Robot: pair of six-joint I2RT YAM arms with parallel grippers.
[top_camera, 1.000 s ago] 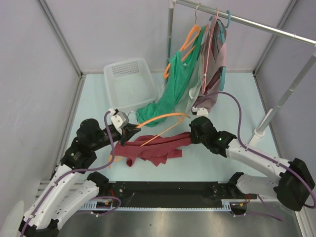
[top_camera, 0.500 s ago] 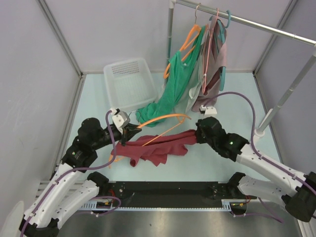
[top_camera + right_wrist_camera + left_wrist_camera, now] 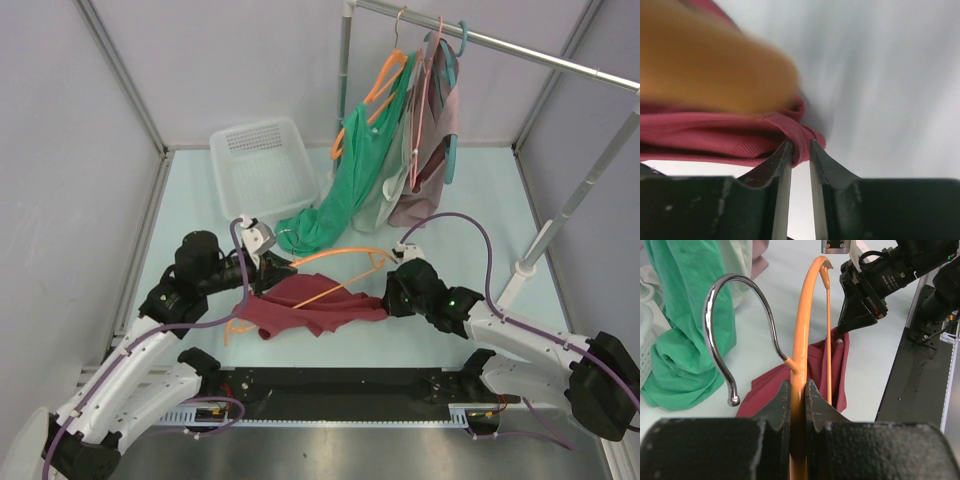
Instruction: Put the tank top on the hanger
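The maroon tank top [image 3: 310, 308] lies bunched on the table between the arms. The bare orange hanger [image 3: 335, 258] with a metal hook [image 3: 720, 315] runs across it, one arm threaded through the fabric. My left gripper [image 3: 268, 268] is shut on the hanger's neck [image 3: 799, 390], just below the hook. My right gripper [image 3: 386, 298] is slightly open at the tank top's right edge, a folded strap [image 3: 801, 136] between its fingertips. In the right wrist view the hanger is an orange blur [image 3: 705, 65] above the fabric. The right gripper also shows in the left wrist view [image 3: 850, 322].
A white basket [image 3: 262, 165] stands at the back left. A green garment [image 3: 345, 185] on an orange hanger, a pale pink garment [image 3: 435, 130] and a teal hanger hang from the rail [image 3: 520, 50] at the back right. The rail's post [image 3: 540, 250] stands right.
The right gripper has pulled the tank top's edge down and nearer along the hanger. The left gripper has shifted slightly right with the hanger. The fabric is more bunched.
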